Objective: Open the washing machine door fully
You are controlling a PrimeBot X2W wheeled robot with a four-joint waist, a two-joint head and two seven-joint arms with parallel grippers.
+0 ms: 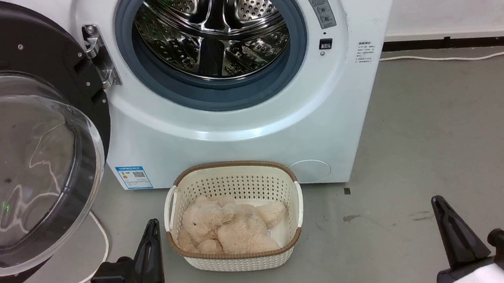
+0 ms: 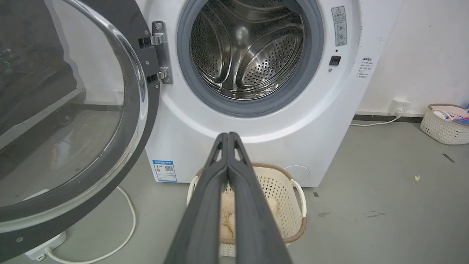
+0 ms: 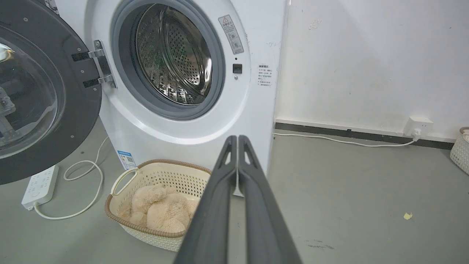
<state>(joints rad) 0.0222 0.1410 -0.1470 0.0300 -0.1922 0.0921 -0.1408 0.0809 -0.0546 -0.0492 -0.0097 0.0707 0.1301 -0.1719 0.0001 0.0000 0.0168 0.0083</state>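
One washing machine door [image 1: 28, 133], swung wide on its hinge [image 1: 101, 59] at the left of the washing machine [image 1: 242, 133], drum [image 1: 210, 31] exposed. Nearer: left jaws, pressed together, door up and left of them. Farther: right jaws, also together, low over the floor's [image 1: 439, 143] right side.

Door [image 2: 73, 121] wide open; L jaws closed.

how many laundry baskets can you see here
2. One cream basket sits just in front of the washing machine, holding a plush toy. A second basket stands by the wall, far right in the left wrist view. Others may be out of frame.
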